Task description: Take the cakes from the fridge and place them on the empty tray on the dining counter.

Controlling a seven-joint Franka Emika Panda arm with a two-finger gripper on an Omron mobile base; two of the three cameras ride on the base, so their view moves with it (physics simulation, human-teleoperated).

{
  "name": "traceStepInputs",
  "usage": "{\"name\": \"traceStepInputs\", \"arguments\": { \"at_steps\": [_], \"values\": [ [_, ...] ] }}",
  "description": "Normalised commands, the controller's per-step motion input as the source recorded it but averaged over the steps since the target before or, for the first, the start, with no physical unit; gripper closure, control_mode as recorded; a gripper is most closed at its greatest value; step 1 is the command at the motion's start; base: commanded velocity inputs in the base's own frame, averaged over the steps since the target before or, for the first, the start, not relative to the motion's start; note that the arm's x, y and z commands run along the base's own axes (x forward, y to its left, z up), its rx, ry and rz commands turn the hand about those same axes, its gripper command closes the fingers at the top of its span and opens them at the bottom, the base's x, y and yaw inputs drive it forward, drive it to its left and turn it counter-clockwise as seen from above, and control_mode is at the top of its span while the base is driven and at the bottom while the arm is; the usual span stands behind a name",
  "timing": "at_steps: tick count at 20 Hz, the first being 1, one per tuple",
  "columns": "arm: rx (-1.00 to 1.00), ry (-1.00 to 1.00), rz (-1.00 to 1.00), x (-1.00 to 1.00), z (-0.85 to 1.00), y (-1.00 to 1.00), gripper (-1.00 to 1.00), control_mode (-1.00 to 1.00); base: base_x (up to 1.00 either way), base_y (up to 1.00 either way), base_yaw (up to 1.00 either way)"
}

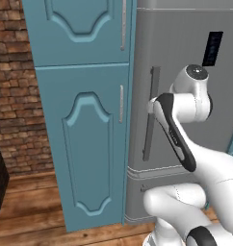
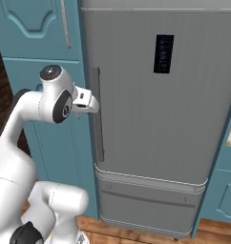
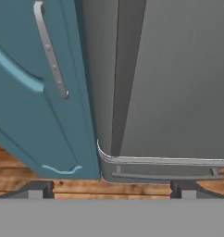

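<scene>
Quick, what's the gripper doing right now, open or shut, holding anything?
Gripper: jaws open wide, holding nothing, by the closed fridge and its handle.

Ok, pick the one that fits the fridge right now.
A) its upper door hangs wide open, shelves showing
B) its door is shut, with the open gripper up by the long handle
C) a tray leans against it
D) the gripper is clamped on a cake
B: the fridge door sits flush and closed, and the gripper is up at the long handle with its jaws apart, holding nothing.
</scene>
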Motion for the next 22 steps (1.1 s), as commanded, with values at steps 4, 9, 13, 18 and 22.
{"name": "traceStepInputs", "arguments": {
  "at_steps": [4,9,13,18,22],
  "values": [
    [0.00,-0.07,0.00,0.33,-0.13,-0.09,-1.00,-1.00,0.00,0.00,0.00],
    [0.00,0.00,0.00,0.45,-0.10,-0.02,-1.00,-1.00,0.00,0.00,0.00],
    [0.00,0.00,0.00,0.50,-0.10,0.00,-1.00,-1.00,0.00,0.00,0.00],
    [0.00,-0.01,0.00,0.43,-0.15,-0.01,-1.00,-1.00,0.00,0.00,0.00],
    [0.00,-0.02,0.00,0.37,-0.18,-0.03,-1.00,-1.00,0.00,0.00,0.00]
  ]
}}
